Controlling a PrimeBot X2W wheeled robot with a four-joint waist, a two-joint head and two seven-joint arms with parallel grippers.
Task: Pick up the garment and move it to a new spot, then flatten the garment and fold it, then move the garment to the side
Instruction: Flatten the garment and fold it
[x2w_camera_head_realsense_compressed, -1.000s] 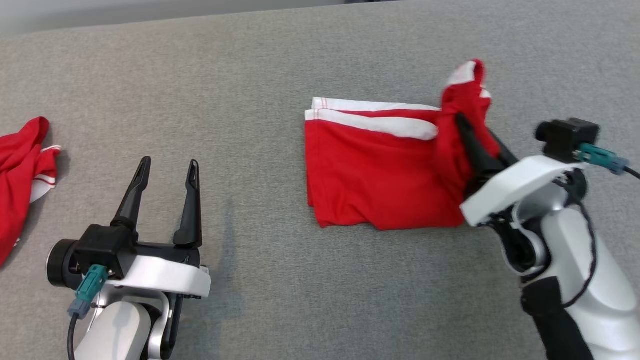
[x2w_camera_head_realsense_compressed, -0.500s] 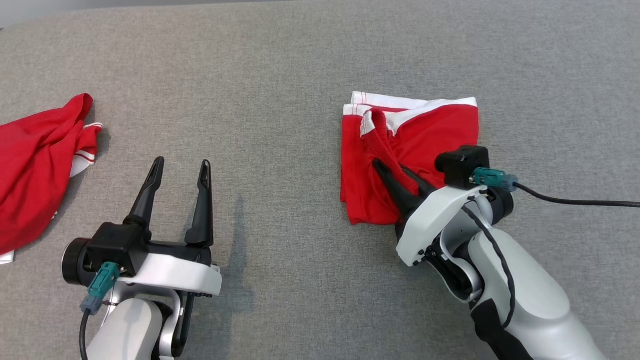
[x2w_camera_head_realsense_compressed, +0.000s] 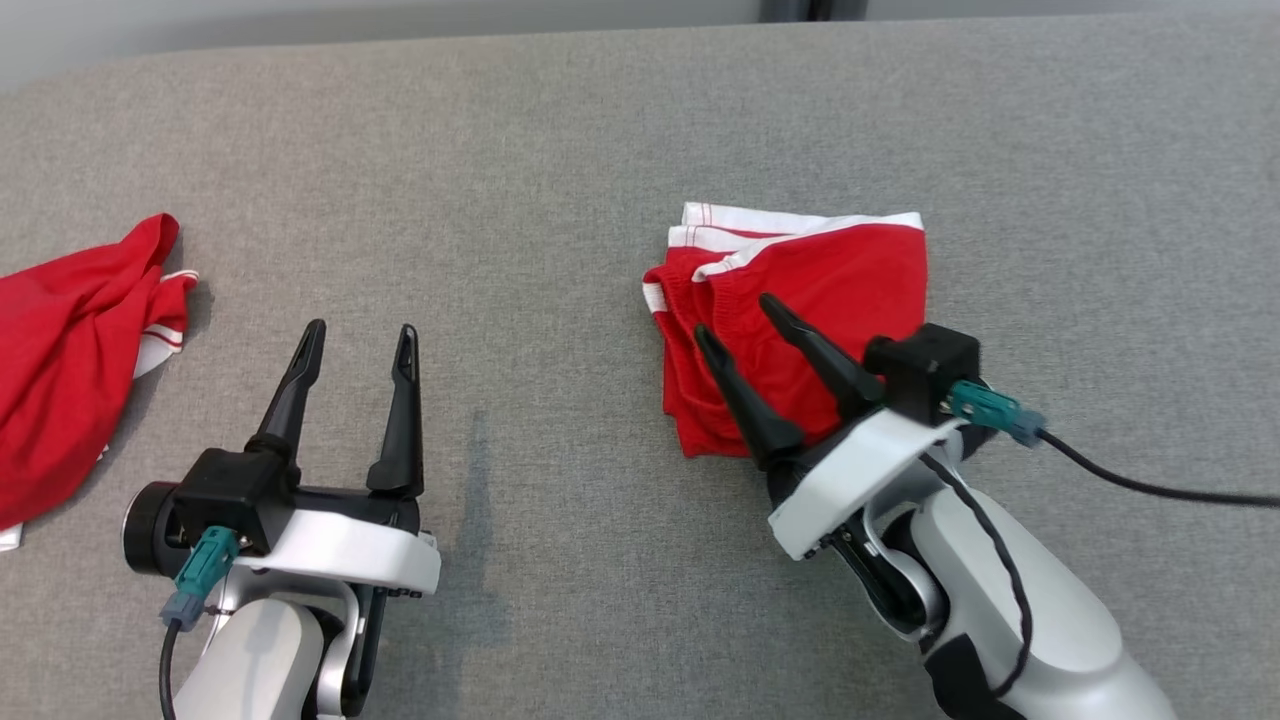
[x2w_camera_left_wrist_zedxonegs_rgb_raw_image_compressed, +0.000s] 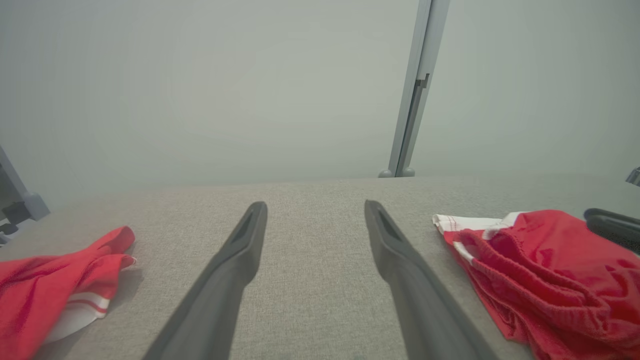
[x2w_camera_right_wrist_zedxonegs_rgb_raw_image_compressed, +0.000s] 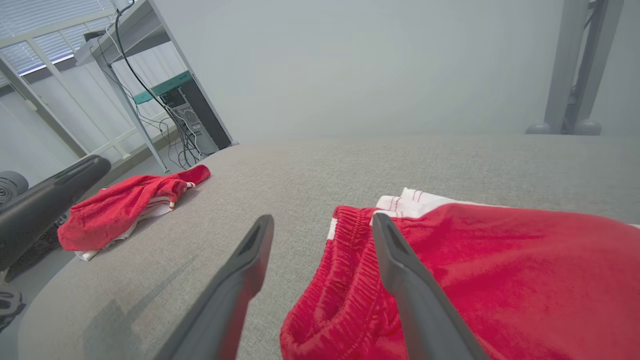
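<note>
Folded garment (x2w_camera_head_realsense_compressed: 810, 290): red with white trim, lies right of centre on the grey cloth surface (x2w_camera_head_realsense_compressed: 520, 200), a rough rectangle. White-striped hems stack along its far edge. The gathered waistband runs down its left edge, rumpled and not flush. Near edge is uneven, with layers showing.

Right gripper (x2w_camera_head_realsense_compressed: 734, 316): jaws spread wide, nothing clasped. It reaches in from the near right over the garment's left near corner. In the right wrist view one finger is over the red cloth and the other stands over bare grey just beside the waistband. The tips hover clear of the cloth. A black cable (x2w_camera_head_realsense_compressed: 1140, 485) trails from its wrist camera off to the right.

Left gripper (x2w_camera_head_realsense_compressed: 361, 328): jaws apart, empty, fingers pointing away from the robot, well apart from the garment.

Open room: a broad bare lane lies between the left gripper and the garment's left edge. There is bare surface beyond the garment up to the far edge (x2w_camera_head_realsense_compressed: 400, 35), and bare surface to its right as far as the head view reaches. On the far left a second red garment (x2w_camera_head_realsense_compressed: 70, 350) lies crumpled, white stripes showing, cut off by the picture's edge.

Surface: woven grey fabric, flat, with faint shadows beneath both arms.

Room: a plain pale wall (x2w_camera_left_wrist_zedxonegs_rgb_raw_image_compressed: 200, 90) stands behind the far edge, with a grey metal post (x2w_camera_left_wrist_zedxonegs_rgb_raw_image_compressed: 415, 90) against it. The right wrist view shows a desk frame with hanging cables (x2w_camera_right_wrist_zedxonegs_rgb_raw_image_compressed: 150, 75) and a dark computer tower (x2w_camera_right_wrist_zedxonegs_rgb_raw_image_compressed: 197, 117) beyond the left end of the surface.
</note>
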